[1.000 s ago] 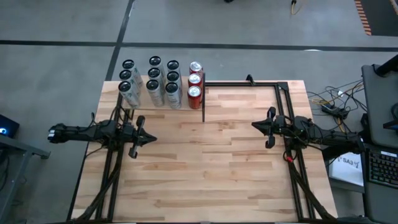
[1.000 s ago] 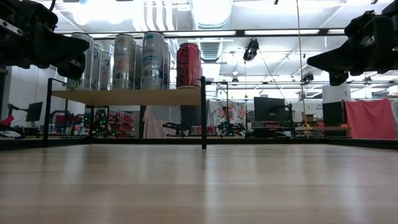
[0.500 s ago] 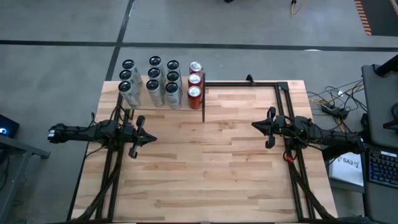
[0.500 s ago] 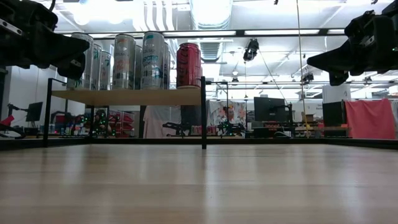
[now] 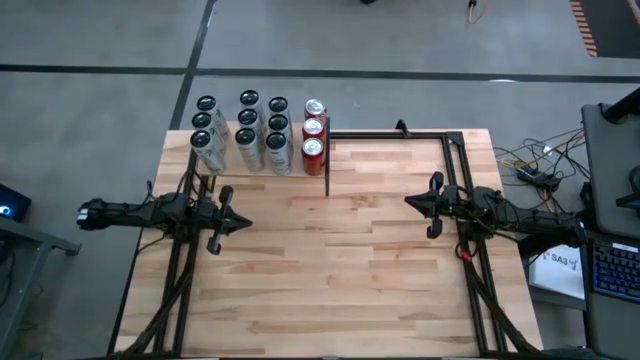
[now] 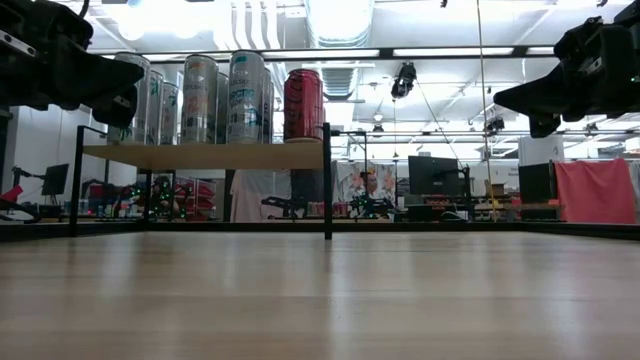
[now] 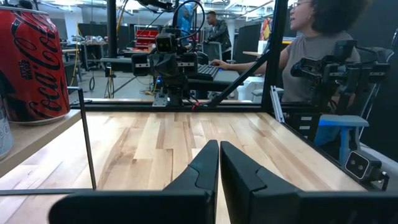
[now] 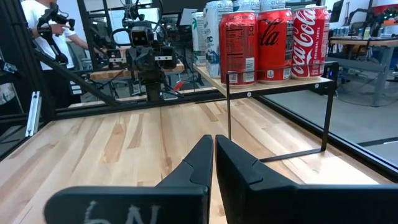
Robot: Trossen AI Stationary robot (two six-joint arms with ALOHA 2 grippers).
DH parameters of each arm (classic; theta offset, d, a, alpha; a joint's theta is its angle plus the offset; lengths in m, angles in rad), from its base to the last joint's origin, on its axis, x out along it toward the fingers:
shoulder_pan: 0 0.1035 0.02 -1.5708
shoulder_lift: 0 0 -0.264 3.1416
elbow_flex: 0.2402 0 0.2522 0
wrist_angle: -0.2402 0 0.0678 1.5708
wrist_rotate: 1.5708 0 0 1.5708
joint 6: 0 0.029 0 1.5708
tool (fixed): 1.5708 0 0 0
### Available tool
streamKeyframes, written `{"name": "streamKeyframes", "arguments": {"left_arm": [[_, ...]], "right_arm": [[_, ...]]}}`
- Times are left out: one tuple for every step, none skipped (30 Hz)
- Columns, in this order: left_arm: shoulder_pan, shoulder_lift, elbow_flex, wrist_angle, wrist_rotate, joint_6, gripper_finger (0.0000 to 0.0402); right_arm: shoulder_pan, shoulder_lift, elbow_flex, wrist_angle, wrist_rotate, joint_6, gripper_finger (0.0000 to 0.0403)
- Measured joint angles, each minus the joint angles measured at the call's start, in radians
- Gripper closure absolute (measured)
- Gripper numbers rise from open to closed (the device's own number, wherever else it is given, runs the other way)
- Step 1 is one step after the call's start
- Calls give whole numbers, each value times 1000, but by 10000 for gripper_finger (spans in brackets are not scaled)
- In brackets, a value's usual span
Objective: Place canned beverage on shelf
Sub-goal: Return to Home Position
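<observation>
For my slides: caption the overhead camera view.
Nine tall white cans and three red soda cans stand on the raised pale-wood shelf; dark left gripper and right gripper wait shut.

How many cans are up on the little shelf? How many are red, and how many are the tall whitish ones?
Red cans: 3
Tall pale cans: 9
Total: 12 cans, all standing on the shelf
</observation>
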Motion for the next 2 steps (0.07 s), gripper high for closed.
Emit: {"name": "streamKeyframes", "arguments": {"left_arm": [[0,0,0,0,0,0,402],[0,0,0,0,0,0,402]], "right_arm": [[0,0,0,0,0,0,394],[0,0,0,0,0,0,394]]}}
